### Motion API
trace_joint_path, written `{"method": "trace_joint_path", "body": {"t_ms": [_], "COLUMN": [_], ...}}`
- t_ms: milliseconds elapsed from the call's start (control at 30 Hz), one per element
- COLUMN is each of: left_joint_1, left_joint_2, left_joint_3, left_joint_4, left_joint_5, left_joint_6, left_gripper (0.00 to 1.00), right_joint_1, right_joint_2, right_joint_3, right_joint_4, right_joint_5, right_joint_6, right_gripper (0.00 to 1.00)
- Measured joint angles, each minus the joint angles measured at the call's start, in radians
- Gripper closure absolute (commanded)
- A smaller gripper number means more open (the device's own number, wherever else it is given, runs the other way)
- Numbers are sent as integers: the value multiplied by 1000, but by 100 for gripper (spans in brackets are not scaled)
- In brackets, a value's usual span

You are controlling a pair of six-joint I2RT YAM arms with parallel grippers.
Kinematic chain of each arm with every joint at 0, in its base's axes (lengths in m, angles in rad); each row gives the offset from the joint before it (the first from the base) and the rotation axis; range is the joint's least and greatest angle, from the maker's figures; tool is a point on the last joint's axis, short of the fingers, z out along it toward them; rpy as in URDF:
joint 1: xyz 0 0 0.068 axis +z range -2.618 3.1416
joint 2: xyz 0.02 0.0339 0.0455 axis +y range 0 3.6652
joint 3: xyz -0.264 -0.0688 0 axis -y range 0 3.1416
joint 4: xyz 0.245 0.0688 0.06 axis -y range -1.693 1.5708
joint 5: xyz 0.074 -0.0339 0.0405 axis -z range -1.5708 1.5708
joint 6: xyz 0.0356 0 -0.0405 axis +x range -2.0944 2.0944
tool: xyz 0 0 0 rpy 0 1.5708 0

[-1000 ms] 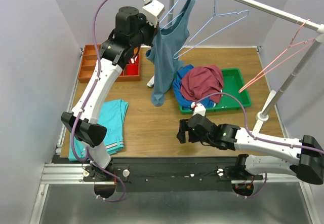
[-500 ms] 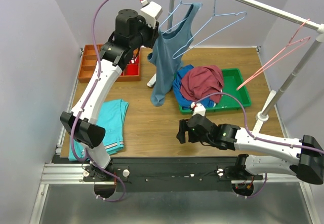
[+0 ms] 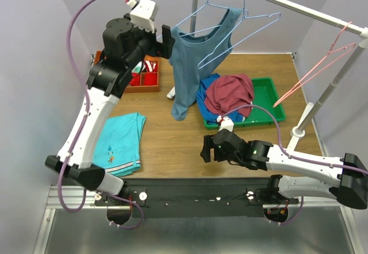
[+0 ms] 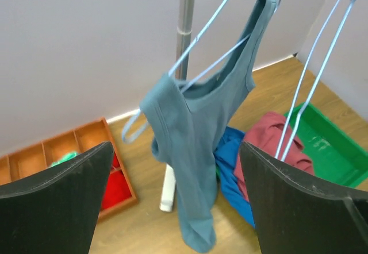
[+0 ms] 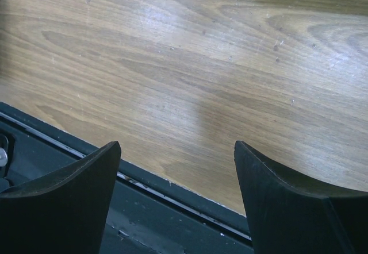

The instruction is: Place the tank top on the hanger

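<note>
The tank top (image 3: 194,64) hangs on the hanger (image 3: 190,14), which is hooked on the slanted rail (image 3: 287,3) and tilts steeply. One strap sits high near the hook and the other shoulder rides low on the down-sloping wire, with the body dangling to just above the table (image 3: 172,145). The left gripper (image 3: 168,40) is raised beside the lower shoulder, its fingers (image 4: 63,196) spread wide with nothing between them. The right gripper (image 3: 205,149) is low over bare wood near the front edge, fingers also wide and empty. A second blue hanger (image 3: 270,15) hangs next along the rail, and its long wire crosses in front of the top's upper part in the overhead view. The upright post (image 4: 187,12) stands just behind the top. Further right on the rail is a pink hanger (image 3: 314,74). Below, a green tray (image 3: 267,96) holds a maroon shirt (image 3: 230,93) heaped on a bright blue garment (image 3: 206,102). An orange divided box (image 3: 138,88) sits at the back left, and a turquoise garment (image 3: 123,136) lies flat near the left arm. It carries a small print too small to read.
</note>
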Motion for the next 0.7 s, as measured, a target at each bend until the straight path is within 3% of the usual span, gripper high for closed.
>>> {"method": "trace_joint_path", "body": {"t_ms": [267, 367, 567, 700], "left_joint_1": [-29, -108, -372, -511], "left_joint_2": [-263, -377, -572, -606], "left_joint_3": [-344, -510, -807, -974], "left_joint_4": [37, 26, 44, 60], "left_joint_5": [-73, -135, -302, -424], "left_joint_6": [-185, -233, -343, -436], "left_gripper": [1, 1, 1, 1], "right_joint_1": [0, 0, 0, 0], "right_joint_2": [-24, -35, -59, -109], "right_joint_3": [31, 51, 74, 72], "right_joint_4": [-3, -5, -13, -16], "right_joint_5": [59, 87, 134, 153], "right_joint_6": [11, 18, 36, 62], "right_gripper": [1, 0, 0, 0]}}
